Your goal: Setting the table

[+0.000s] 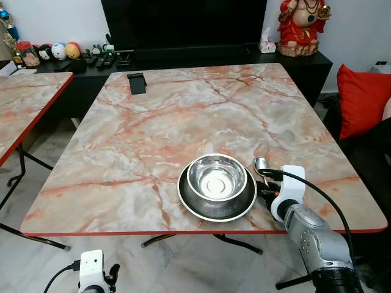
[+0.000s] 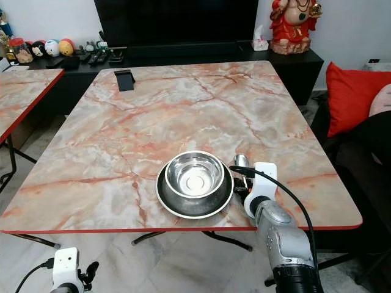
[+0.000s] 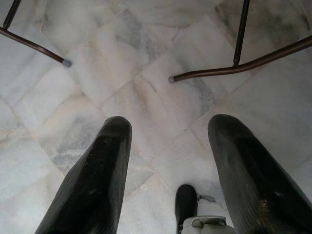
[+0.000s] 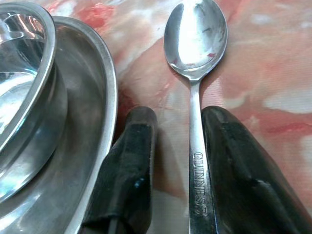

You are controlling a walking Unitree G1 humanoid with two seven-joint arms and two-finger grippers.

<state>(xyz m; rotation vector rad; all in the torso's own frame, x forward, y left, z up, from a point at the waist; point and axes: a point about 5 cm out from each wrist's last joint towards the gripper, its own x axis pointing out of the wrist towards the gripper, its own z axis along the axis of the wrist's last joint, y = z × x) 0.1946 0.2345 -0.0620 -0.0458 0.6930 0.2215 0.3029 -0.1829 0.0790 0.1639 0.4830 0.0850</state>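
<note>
Right gripper (image 4: 178,170) jaws parted around spoon (image 4: 195,44) beside plate (image 4: 92,146); left jaws apart.

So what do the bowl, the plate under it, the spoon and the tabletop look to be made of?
Bowl: polished metal, probably stainless steel, with mirror-like reflections inside.
Plate: also metal, with a duller brushed grey sheen in the right wrist view.
Spoon: shiny steel, lightly scratched, with lettering stamped on the handle.
Tabletop: glossy marble pattern with pink veins and a red edge; probably laminate, though real stone cannot be ruled out.
</note>
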